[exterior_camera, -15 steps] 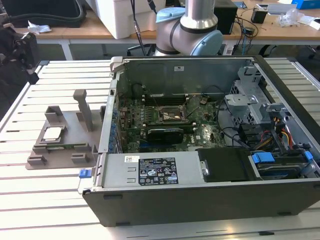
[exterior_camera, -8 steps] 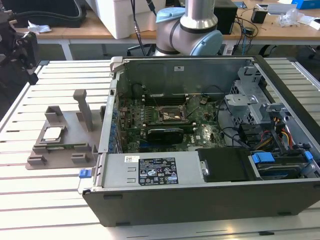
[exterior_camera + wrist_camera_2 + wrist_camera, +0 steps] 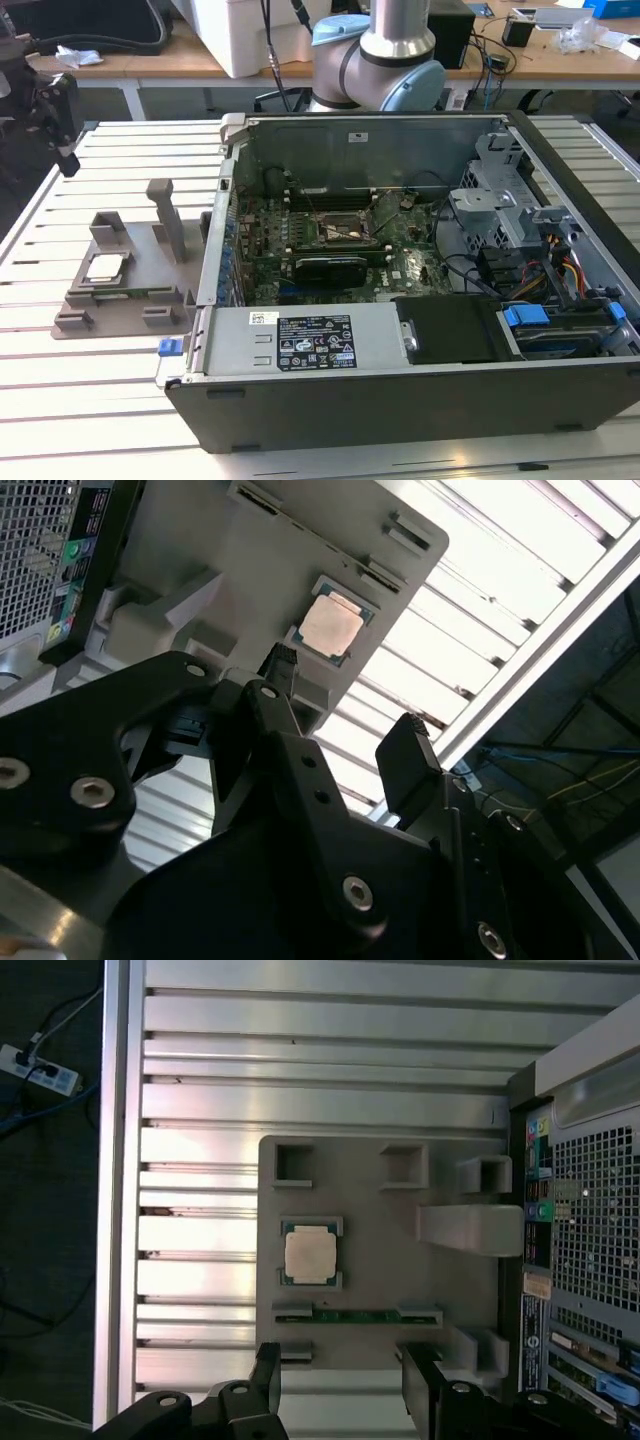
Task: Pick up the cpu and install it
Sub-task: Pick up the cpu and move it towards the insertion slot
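The cpu (image 3: 308, 1257), a small silvery square chip, lies flat in a recess of the grey plastic tray (image 3: 370, 1175). In the exterior view the cpu (image 3: 107, 266) sits on the tray (image 3: 120, 305) at that view's left, outside the open computer case (image 3: 400, 360). My gripper (image 3: 343, 1375) hovers well above the tray, open, with nothing between its black fingers (image 3: 265, 1370). In the second wrist view the gripper (image 3: 345, 705) hangs above the cpu (image 3: 332, 625), apart from it. The dark metal-framed socket (image 3: 340, 232) sits on the motherboard inside the case.
The tray has upright posts (image 3: 165, 215) and a green memory stick (image 3: 360, 1315) in a slot beside the cpu. The case wall (image 3: 580, 1210) stands close beside the tray. Slatted aluminium table (image 3: 100, 400) surrounds both. Cables and drive bays (image 3: 540, 260) crowd the case's right side.
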Tool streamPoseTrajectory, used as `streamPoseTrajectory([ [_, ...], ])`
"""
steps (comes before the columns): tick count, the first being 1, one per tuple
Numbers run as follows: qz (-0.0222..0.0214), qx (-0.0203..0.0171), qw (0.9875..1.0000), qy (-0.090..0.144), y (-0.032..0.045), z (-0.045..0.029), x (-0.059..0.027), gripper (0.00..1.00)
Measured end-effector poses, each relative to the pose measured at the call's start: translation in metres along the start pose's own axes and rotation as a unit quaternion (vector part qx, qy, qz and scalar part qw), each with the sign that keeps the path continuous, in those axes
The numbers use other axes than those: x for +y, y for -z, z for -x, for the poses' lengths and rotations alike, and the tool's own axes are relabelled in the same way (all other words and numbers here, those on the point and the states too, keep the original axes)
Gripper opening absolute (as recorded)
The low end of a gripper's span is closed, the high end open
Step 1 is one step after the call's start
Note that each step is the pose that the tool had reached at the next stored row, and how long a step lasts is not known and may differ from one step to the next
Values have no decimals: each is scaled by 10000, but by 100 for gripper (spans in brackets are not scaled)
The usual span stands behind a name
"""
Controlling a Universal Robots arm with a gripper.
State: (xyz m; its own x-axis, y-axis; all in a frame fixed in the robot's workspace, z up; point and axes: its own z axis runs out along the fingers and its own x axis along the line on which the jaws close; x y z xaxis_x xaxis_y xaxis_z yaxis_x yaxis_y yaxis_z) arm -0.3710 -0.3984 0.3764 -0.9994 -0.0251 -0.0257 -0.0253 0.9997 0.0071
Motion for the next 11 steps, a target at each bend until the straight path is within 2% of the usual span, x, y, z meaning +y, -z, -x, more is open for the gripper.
streamPoseTrajectory([
  [11, 0, 0, 10000, 0, -167, -4, -1, 60],
])
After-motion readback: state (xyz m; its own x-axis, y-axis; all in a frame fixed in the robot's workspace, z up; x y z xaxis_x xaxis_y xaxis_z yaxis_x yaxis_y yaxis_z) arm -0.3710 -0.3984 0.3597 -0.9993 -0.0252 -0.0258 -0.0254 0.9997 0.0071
